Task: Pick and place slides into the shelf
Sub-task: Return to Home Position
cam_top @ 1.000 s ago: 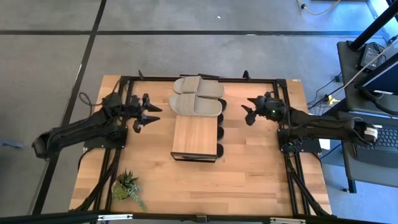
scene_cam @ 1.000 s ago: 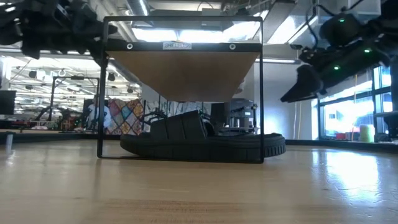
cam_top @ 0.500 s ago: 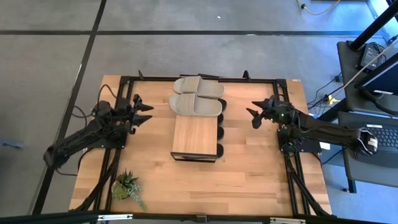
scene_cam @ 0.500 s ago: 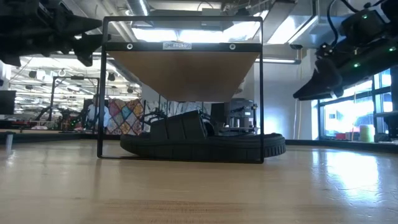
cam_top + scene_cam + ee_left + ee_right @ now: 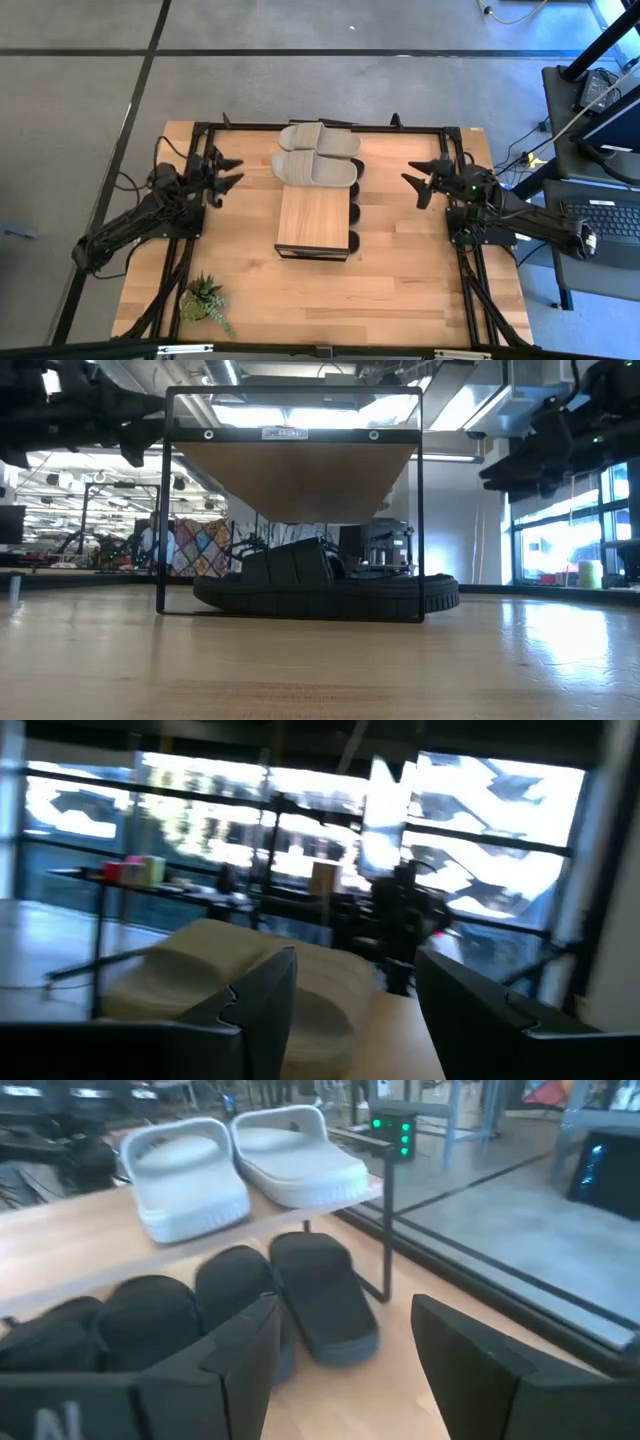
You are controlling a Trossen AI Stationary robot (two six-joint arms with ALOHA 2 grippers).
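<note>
On the shelf (image 5: 313, 215), far end: two beige slides (image 5: 316, 168) side by side. Underneath: black slides (image 5: 320, 1295) in a row. Well apart, left gripper (image 5: 232, 172) leftward, right gripper (image 5: 410, 180) rightward, both spread open, empty.

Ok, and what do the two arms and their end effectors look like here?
Both arms are slim, dark, jointed links. The left end effector and right end effector each have two black, angular fingers with stepped inner edges. Black cables loop beside the left wrist; a green light glows on the right wrist, with a white band farther back.
</note>
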